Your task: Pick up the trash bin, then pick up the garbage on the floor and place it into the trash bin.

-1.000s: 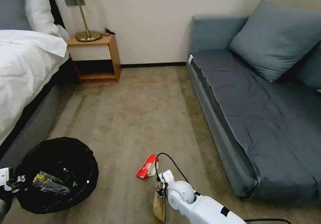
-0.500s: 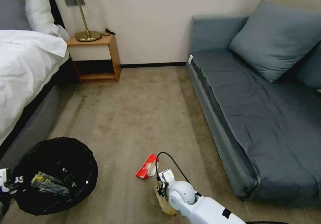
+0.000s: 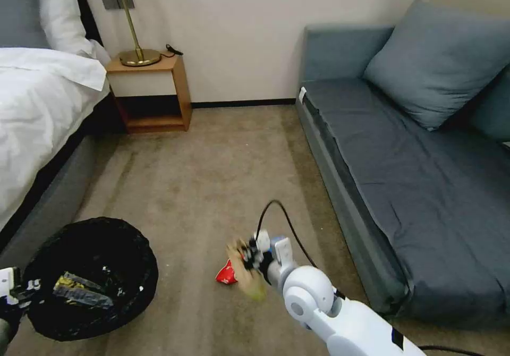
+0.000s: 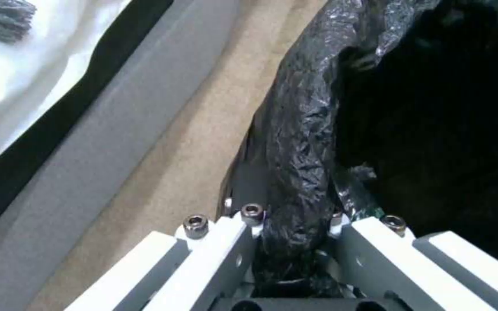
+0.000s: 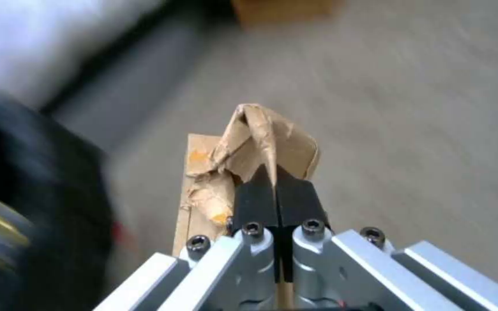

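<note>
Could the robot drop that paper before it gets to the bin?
Maybe. The right pincer pinches only one edge of the brown paper wrapper, so it might slip out over the carpet. The left pincer holds just the bin by its bag-covered rim, which could tilt. The red snack bag lies underneath.

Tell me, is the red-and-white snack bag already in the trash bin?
No, the red-and-white snack bag lies on the carpet, apart from the trash bin.
</note>
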Robot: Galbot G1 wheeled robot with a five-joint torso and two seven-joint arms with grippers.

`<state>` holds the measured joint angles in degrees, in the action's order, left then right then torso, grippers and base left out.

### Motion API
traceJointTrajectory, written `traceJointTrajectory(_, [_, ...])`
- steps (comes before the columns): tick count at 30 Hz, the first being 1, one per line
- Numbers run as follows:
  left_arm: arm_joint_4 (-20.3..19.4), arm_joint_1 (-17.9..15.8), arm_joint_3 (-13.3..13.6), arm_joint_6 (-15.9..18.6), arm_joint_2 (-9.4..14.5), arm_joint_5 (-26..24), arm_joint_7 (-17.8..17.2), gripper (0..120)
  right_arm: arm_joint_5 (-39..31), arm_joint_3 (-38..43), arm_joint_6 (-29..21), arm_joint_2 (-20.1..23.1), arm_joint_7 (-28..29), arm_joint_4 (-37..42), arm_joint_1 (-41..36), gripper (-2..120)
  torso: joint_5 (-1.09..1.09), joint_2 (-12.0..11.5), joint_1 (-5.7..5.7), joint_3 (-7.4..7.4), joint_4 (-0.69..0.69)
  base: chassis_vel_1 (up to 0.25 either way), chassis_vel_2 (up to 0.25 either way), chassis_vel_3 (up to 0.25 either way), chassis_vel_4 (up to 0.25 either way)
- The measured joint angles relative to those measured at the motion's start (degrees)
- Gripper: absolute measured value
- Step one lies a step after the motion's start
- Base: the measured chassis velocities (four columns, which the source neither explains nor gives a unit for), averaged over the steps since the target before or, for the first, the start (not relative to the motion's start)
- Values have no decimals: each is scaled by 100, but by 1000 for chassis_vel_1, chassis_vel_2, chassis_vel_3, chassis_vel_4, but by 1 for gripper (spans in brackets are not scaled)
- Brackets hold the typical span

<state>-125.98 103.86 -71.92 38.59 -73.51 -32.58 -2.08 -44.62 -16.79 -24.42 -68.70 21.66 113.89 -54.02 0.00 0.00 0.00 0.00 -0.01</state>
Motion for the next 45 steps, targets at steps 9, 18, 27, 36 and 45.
traceJointTrajectory(9, [-4, 7, -5, 0, -29, -29, 5, 2, -413, -1235, 1540, -1206, -436, -622, 1228, 0, -1, 0, 0, 0, 2, 0, 0, 0, 0])
traceJointTrajectory(18, [-113, -40, 5, 52, -29, -65, 12, 2, -405, -1986, 1773, -2042, -467, -1620, 1744, 0, -2, 0, 0, 0, 2, 0, 0, 0, 0])
traceJointTrajectory(27, [-80, -41, 21, 55, -30, -66, 41, 2, -435, -1979, 1723, -2339, -364, -2124, 1772, 0, -2, 0, 0, 0, 1, 0, 0, 0, 0])
traceJointTrajectory(36, [-52, -88, 32, 76, 31, -83, 75, 2, -239, -1975, 1667, -2339, -297, -2300, 1653, 27, -1, 0, 0, 0, 0, 0, 0, 0, 0])
traceJointTrajectory(45, [15, -72, -8, 89, 46, -97, 88, 2, -30, -1924, 1597, -2274, -328, -2082, 1487, 66, 0, 0, 0, 0, 3, 0, 0, 0, 0])
